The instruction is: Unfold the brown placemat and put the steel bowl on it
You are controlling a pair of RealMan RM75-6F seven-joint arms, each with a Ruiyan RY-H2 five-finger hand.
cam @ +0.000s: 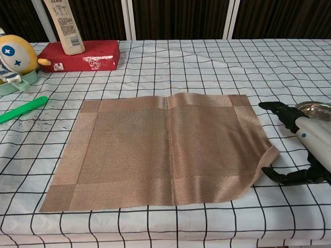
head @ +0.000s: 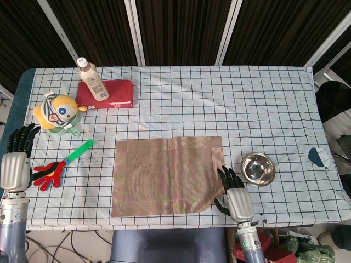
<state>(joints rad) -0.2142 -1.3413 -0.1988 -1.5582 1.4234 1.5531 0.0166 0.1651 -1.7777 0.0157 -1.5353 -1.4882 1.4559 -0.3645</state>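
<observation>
The brown placemat (head: pixel 166 175) lies unfolded and flat on the checked tablecloth (head: pixel 219 104), near the front edge, w/ a faint crease down the middle; its near-right corner is slightly curled up in the chest view. The steel bowl (head: pixel 258 169) sits upright on the cloth just right of the mat, not on it. The right hand (head: pixel 236 196) is at the mat's near-right corner, btwn mat and bowl, fingers spread apart and holding nothing; in the chest view the thumb points toward the curled corner, its tip meeting the curled edge. The left hand (head: pixel 16 161) is at the far left table edge, fingers apart, empty, beside a red toy hand clapper (head: pixel 48 173) w/ a green handle. Further back on the left: a yellow toy (head: pixel 56 112), a red block (head: pixel 107 93) and a bottle (head: pixel 92 79) standing on the block.
</observation>
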